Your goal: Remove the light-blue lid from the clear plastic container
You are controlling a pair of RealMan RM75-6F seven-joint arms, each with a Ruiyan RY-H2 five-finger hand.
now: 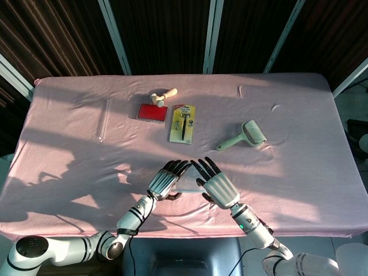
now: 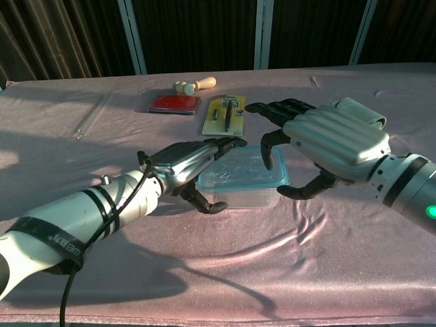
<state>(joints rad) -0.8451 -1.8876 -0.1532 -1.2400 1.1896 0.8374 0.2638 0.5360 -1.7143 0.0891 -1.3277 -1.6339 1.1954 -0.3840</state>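
Observation:
The clear plastic container (image 2: 240, 195) stands near the table's front edge with its light-blue lid (image 2: 242, 174) on. In the head view only a strip of the lid (image 1: 187, 184) shows between the two hands. My left hand (image 2: 187, 159) (image 1: 165, 180) spans the container's left end, with its fingers laid over the lid towards the far rim. Its thumb is curled against the near left corner. My right hand (image 2: 334, 139) (image 1: 217, 187) hovers over the right end with spread, curved fingers. It holds nothing, and its thumb is at the lid's near right corner.
Further back on the pink cloth lie a yellow razor pack (image 1: 182, 123), a red stamp pad (image 1: 152, 112) and a wooden stamp (image 1: 164, 95). A pale green roller (image 1: 244, 135) sits to the right and a clear tube (image 1: 103, 119) to the left.

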